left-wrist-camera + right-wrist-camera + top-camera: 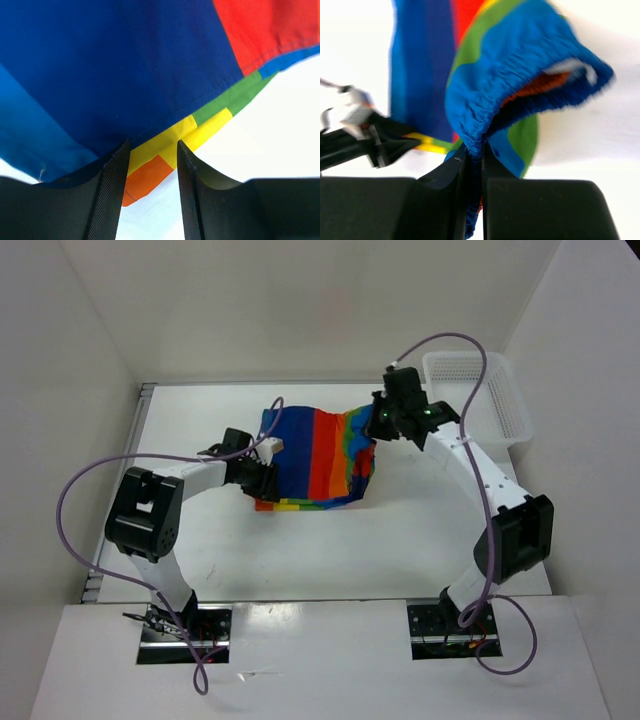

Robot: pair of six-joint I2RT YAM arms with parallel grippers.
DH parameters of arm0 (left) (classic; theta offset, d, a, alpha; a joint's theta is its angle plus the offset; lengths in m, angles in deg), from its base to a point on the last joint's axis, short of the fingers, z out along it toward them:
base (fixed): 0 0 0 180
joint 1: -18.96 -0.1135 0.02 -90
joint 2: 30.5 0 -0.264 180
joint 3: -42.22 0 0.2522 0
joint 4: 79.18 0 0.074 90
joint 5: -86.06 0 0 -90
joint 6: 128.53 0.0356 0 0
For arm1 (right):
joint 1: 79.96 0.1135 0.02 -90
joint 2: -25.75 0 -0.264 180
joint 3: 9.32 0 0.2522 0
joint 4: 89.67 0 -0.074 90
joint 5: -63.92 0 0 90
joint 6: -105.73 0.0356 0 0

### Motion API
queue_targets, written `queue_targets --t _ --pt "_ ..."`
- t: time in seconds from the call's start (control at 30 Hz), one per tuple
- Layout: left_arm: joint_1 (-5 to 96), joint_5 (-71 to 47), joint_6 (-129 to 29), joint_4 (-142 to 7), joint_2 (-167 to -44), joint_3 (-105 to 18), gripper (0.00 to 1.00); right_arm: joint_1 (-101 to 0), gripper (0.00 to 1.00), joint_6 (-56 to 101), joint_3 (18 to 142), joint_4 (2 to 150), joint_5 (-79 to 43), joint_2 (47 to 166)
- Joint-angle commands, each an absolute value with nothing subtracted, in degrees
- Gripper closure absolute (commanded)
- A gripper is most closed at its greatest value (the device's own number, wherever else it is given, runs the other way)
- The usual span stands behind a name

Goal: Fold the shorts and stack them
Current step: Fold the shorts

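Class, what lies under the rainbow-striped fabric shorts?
Beneath the lifted edge of the rainbow-striped fabric shorts, white table shows; the stretch under their middle is hidden by cloth.

Flat white bench, pale metal rail along its left edge, plain white back wall, white side panels left and right, even bright light, soft shadows.

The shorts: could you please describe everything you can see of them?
The shorts are soft fabric in broad blue, red, orange, yellow and green stripes, lying spread on the white table. The right gripper pinches their gathered blue waistband, raising that edge; the left gripper, jaws apart, sits at the hem on the opposite side.
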State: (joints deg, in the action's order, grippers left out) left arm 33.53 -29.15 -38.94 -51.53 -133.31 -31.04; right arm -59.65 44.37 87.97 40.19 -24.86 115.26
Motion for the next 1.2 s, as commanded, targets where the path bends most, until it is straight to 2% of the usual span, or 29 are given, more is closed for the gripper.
queue_targets --t 0.0,0.2,0.37,0.57,0.8,0.97,1.03,1.07,1.17 --pt "35.47 -30.48 -38.53 -50.3 -132.46 -27.52 0.5 -53.96 1.0 44.55 94.96 39.04 -26.08 119.07" --pt "36.71 -31.01 -38.53 -48.99 -128.77 -24.89 0.5 -47.45 1.0 48.51 103.57 39.83 -24.85 126.45" --pt "36.71 -30.4 -38.53 -46.0 -128.24 -28.66 0.51 -43.85 1.0 49.04 109.47 39.57 -24.32 132.35" --pt "33.99 -31.54 -38.53 -41.43 -122.01 -31.66 0.51 -43.84 1.0 48.52 108.07 39.57 -24.85 132.89" --pt "30.3 -30.05 -38.53 -41.43 -118.05 -27.44 0.52 -44.36 1.0 48.51 107.54 39.57 -25.37 132.89" --pt "29.06 -29.34 -38.53 -43.01 -121.1 -25.24 0.53 -44.37 1.0 48.51 107.54 39.57 -25.37 132.36" --pt "29.06 -28.47 -38.53 -43.71 -122.34 -24.71 0.56 -44.37 1.0 47.99 107.54 39.57 -25.37 132.36" --pt "29.06 -27.07 -38.53 -44.23 -122.35 -23.23 0.64 -44.37 1.0 47.98 107.54 39.57 -25.37 132.36" --pt "28.54 -25.83 -38.53 -45.82 -123.4 -21.03 0.78 -44.9 1.0 47.46 108.07 39.57 -25.37 132.36"
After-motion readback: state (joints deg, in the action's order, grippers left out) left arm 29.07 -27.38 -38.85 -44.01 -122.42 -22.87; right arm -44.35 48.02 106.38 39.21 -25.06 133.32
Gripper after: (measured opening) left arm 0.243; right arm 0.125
